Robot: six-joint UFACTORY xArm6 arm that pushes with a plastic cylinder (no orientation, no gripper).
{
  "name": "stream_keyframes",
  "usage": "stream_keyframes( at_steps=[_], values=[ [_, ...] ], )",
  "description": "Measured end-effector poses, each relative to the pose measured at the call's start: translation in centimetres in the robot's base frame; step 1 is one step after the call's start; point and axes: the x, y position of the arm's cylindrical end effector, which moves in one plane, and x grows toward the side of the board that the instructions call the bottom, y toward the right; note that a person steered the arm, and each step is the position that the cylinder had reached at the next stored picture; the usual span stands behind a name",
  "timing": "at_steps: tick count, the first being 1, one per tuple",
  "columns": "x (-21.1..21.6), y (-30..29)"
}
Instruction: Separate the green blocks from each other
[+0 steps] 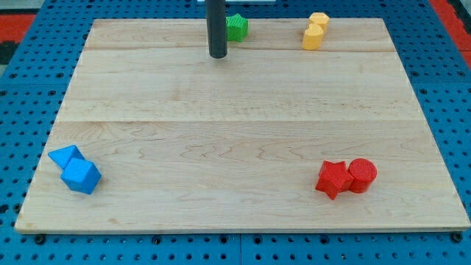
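A green block [237,27] sits near the board's top edge, partly hidden behind my rod. I see only one green shape; whether a second green block lies behind the rod I cannot tell. My tip [218,55] rests on the wooden board [235,132] just below and to the left of the green block, close to it.
Two yellow blocks [315,32] touch each other at the top right. A blue triangle block [65,156] and a blue cube [81,177] touch at the bottom left. A red star block [333,179] and a red cylinder [362,174] touch at the bottom right.
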Motion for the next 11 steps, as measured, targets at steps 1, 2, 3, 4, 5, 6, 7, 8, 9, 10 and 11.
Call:
stream_keyframes(
  at_steps=[1, 2, 3, 4, 5, 6, 7, 8, 9, 10, 11],
  values=[
    [-1.0, 0.0],
    [-3.0, 1.1],
    [-0.6, 5.6],
    [-3.3, 9.1],
    [-7.3, 10.3],
    [-7.3, 6.8],
    [-6.3, 3.6],
    [-5.8, 2.7],
    [-3.7, -1.3],
    [-3.4, -2.3],
    [-5.2, 2.6]
  ],
)
